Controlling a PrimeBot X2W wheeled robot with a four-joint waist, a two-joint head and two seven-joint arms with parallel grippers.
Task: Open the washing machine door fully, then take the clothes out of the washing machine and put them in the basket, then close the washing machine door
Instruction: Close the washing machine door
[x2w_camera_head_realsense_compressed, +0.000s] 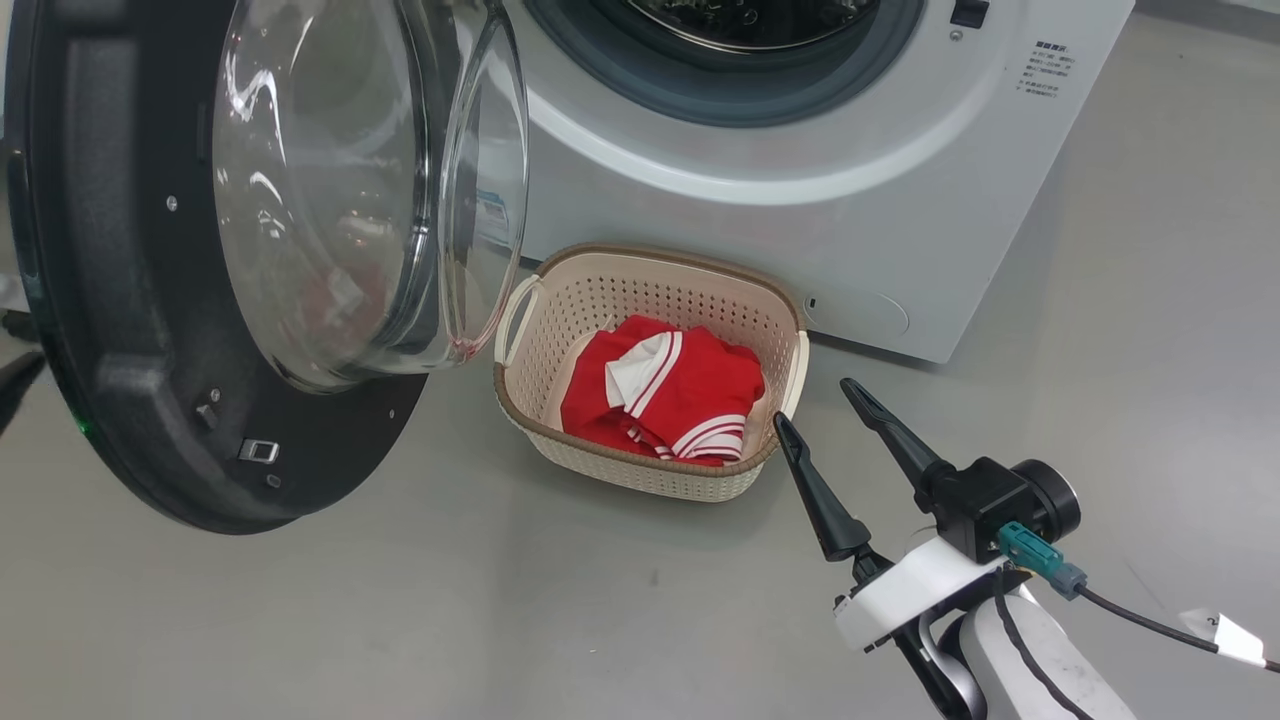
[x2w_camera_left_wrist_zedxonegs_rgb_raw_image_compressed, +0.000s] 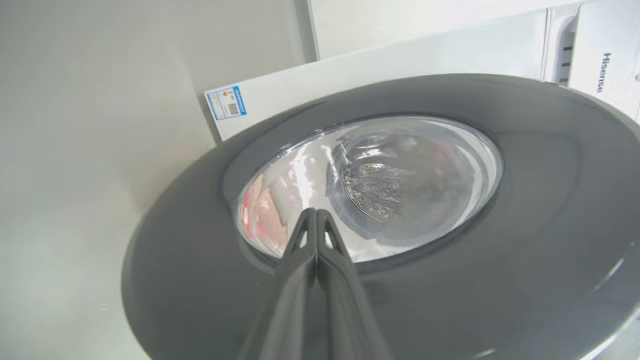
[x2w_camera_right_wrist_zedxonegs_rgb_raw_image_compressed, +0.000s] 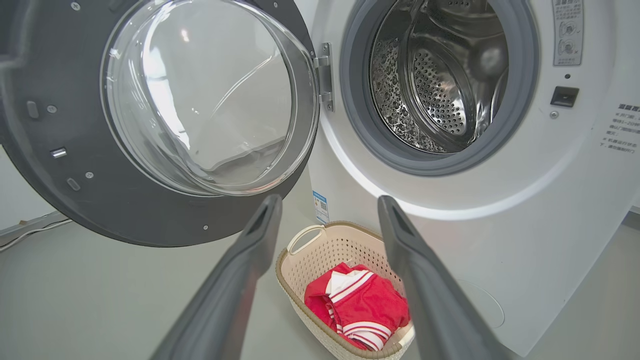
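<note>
One door left to deal with, by the look of things.

- Washing machine door (x2w_camera_head_realsense_compressed: 120, 300): swung wide to the left of the washing machine (x2w_camera_head_realsense_compressed: 800, 230), with its inner face and bulging glass toward the robot. It is rigid and hinged at its right edge (x2w_camera_right_wrist_zedxonegs_rgb_raw_image_compressed: 325, 75), and probably weighty. The glossy black ring is likely slick, and the glass bowl is the fragile part. Best contact, in my judgement, is a flat push on the outer ring near the free left edge, off the glass.
- Left gripper (x2w_camera_left_wrist_zedxonegs_rgb_raw_image_compressed: 316, 212): fingers pressed together behind the door's outer face, tips toward the window. Whether they touch it cannot be told.
- Right gripper (x2w_camera_head_realsense_compressed: 814, 402): fingers spread apart and holding nothing, just right of the basket (x2w_camera_head_realsense_compressed: 640, 480).
- Clothes (x2w_camera_head_realsense_compressed: 690, 390): red with white stripes, soft, crumpled inside the basket. The basket stands on the grey floor (x2w_camera_head_realsense_compressed: 400, 620), near the front of the machine and below the opening.
- Drum (x2w_camera_right_wrist_zedxonegs_rgb_raw_image_compressed: 435, 90): looks bare as far as it can be seen.
- Obstruction: the basket's left handle lies near the door's lower sweep, and the clearance is uncertain.
</note>
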